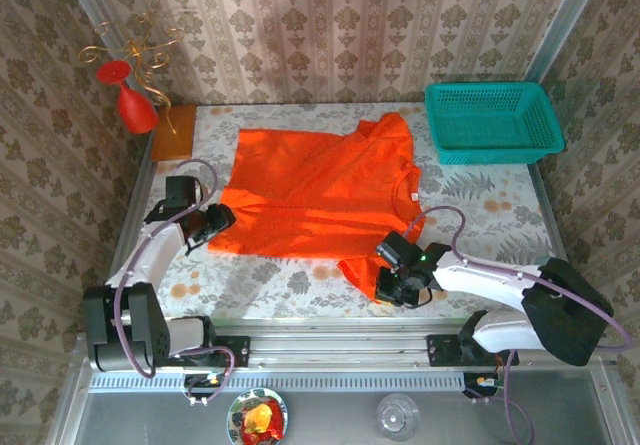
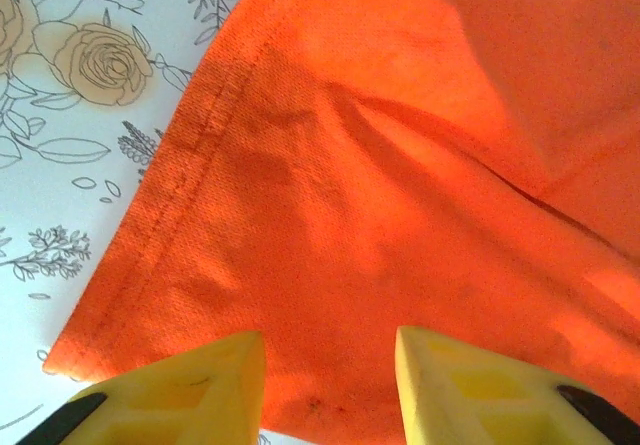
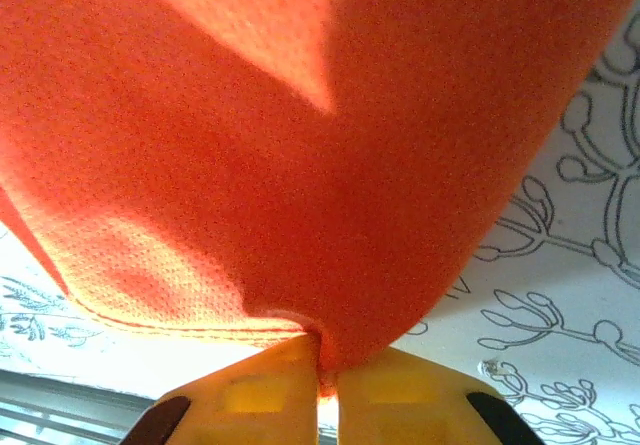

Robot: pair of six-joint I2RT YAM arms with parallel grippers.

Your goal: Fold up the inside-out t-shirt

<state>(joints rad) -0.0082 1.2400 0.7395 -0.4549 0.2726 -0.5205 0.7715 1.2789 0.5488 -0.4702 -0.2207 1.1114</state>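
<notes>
From above, the t-shirt (image 1: 320, 190) is lying spread on the table (image 1: 500, 205), a near flap disappearing under the right gripper (image 1: 398, 283). The left gripper (image 1: 215, 223) is sitting at the shirt's left corner, its jaws hard to read. The left wrist view is showing those jaws standing apart over the hemmed corner, gripping nothing. The right wrist view is showing the right jaws pinching shut on a fold of cloth.

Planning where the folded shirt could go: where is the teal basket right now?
In the top view, the teal basket sits at the far right corner of the table, just right of the orange t-shirt.
</notes>
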